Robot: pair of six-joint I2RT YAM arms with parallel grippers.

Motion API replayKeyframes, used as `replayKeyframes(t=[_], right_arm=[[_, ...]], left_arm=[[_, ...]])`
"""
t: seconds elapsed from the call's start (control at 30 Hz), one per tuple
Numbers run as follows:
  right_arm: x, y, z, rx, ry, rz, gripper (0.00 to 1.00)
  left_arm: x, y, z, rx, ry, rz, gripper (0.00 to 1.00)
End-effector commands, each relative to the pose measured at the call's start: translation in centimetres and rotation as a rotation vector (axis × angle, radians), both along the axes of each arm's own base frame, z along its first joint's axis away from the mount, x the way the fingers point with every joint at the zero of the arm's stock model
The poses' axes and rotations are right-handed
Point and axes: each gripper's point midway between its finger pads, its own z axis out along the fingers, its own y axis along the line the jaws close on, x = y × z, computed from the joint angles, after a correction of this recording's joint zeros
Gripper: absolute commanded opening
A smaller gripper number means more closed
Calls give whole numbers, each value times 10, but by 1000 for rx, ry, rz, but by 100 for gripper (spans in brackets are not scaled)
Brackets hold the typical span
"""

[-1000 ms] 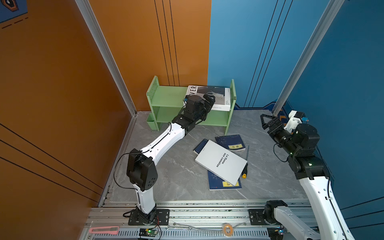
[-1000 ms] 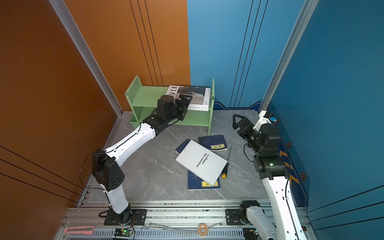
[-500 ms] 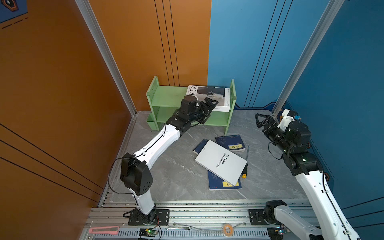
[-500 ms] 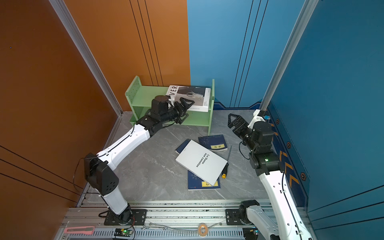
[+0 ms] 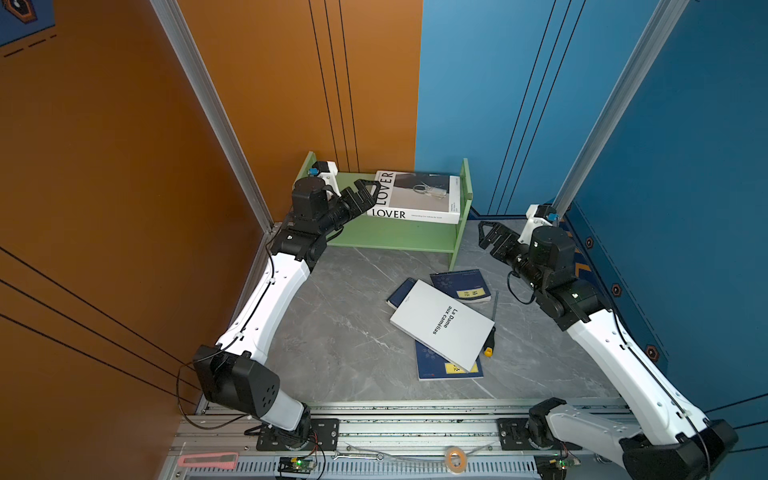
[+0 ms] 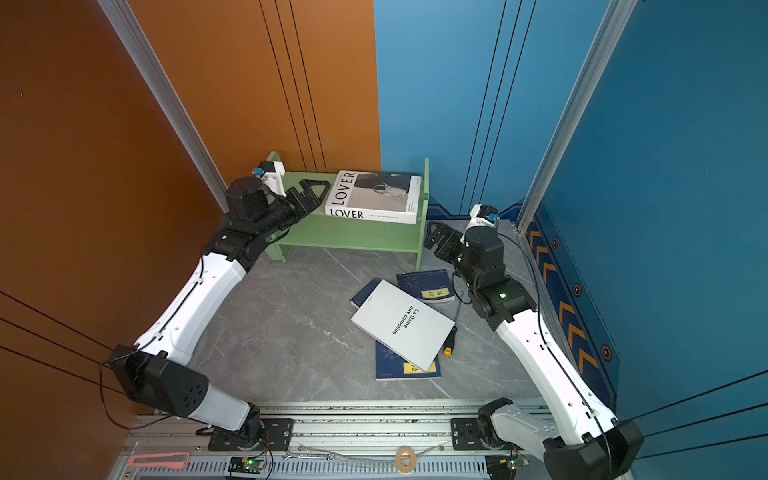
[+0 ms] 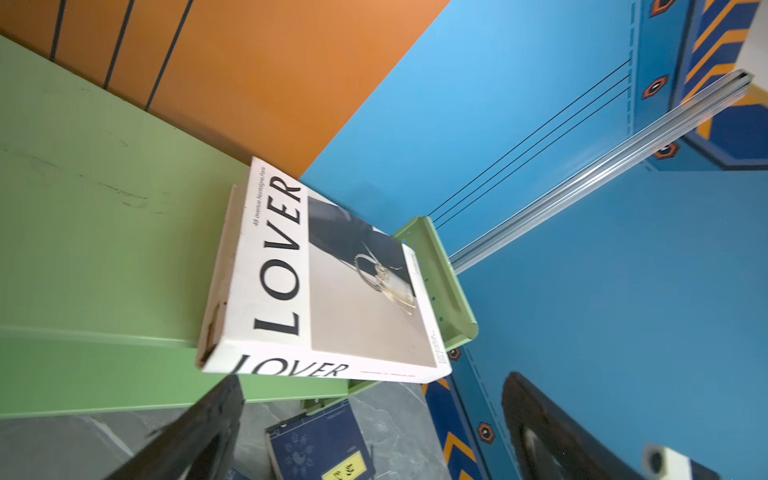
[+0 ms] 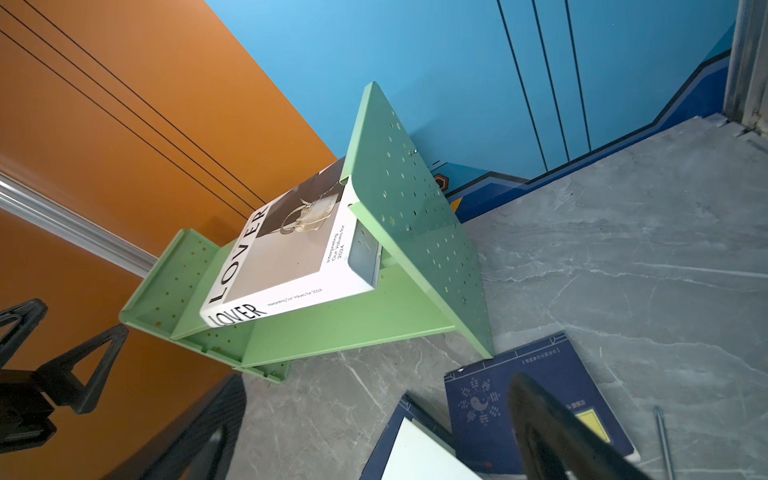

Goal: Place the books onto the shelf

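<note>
We see the LOVER book (image 5: 415,199) lying flat on the upper tier of the green shelf (image 5: 395,239), at its right end. Our left jaws stand spread and empty just beside it. Our right jaws, equally spread and empty, hover beyond the shelf's right end. The white book (image 5: 442,324) lies across blue books (image 5: 459,284) on the counter (image 5: 340,324).

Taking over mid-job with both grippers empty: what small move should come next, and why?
Probably bring the right gripper left to the LOVER book's right end, with the left gripper at its left end. The LOVER book already lies flat on the green shelf but juts over its front edge; the white book tops the pile of blue books, but the LOVER book likely gets adjusted first, and both open grippers are near it.
</note>
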Motion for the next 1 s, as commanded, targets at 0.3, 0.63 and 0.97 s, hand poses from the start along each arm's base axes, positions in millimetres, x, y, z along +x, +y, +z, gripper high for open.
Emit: replayKeyframes(t=[0.3,0.63,0.97], right_arm=[[59,23,19,-119,-113,-32,100],[103,22,12,-90,-88,-57,100],[116,19,-6,-113,-68,-50,98]], left_arm=[[58,-11,-37,10,-24,-129,98],[68,-36,-45,-16,-42,-226,98],[57,-53,-38,-48,-49,-253,98]])
